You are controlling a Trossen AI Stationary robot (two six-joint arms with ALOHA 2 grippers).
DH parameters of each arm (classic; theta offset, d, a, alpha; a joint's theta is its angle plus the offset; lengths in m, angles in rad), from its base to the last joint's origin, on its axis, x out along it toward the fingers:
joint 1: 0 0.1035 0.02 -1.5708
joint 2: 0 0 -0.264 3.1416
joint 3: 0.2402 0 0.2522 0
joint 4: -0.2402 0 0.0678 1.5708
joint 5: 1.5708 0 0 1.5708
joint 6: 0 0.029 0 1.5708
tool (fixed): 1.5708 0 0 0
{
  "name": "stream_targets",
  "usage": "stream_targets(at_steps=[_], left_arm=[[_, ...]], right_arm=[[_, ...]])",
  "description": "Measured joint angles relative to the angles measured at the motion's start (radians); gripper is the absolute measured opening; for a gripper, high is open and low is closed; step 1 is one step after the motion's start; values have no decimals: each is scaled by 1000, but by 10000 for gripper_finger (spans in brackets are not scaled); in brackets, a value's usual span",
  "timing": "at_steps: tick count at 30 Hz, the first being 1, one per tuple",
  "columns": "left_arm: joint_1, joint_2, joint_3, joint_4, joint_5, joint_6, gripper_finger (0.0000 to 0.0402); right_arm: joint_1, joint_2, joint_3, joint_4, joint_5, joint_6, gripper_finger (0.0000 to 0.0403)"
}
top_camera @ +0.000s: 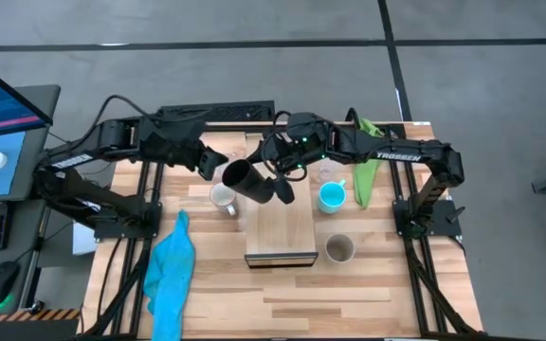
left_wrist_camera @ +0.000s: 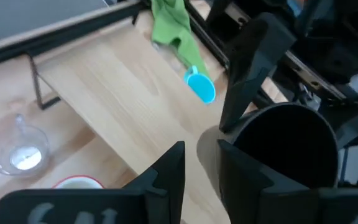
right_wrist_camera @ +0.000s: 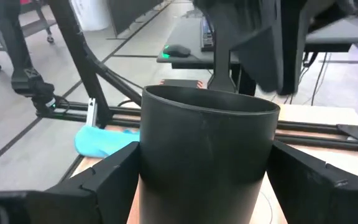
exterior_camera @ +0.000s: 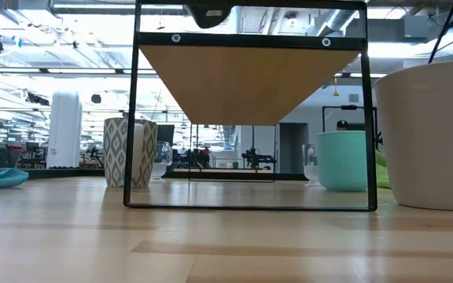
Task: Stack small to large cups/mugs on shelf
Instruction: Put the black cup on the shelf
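Black cup [top_camera: 245,179] held in the air over the shelf's [top_camera: 282,232] far end, tilted, mouth toward the left arm. Right gripper [right_wrist_camera: 204,165] clamps it, one finger on each side. Left gripper [top_camera: 214,170] just beside the cup's rim, fingers slightly parted, holding nothing. On the desk [top_camera: 349,294]: white mug [top_camera: 222,197] left of shelf; turquoise mug [top_camera: 332,196] and beige-grey cup [top_camera: 339,249] to its right.
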Motion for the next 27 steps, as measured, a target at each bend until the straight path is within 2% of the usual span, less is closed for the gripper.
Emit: stream_targets(at_steps=[6,12,16,19,21,27], left_arm=[[0,-31,0,50,-17,5,80],[0,-79,0,143,-20,40,80],[0,-124,0,166,-75,70,80],[0,-151,0,166,-120,81,80],[0,-162,0,167,-148,81,80],[0,-171,0,185,-200,113,80]], right_arm=[[-35,-34,-1,8,-52,0,327],[-110,-115,-1,30,-153,0,327],[-196,-210,-32,42,-236,0,327],[-262,-282,-83,56,-242,2,327],[-295,-316,-144,153,-242,34,327],[-320,-333,-397,610,-219,169,327]])
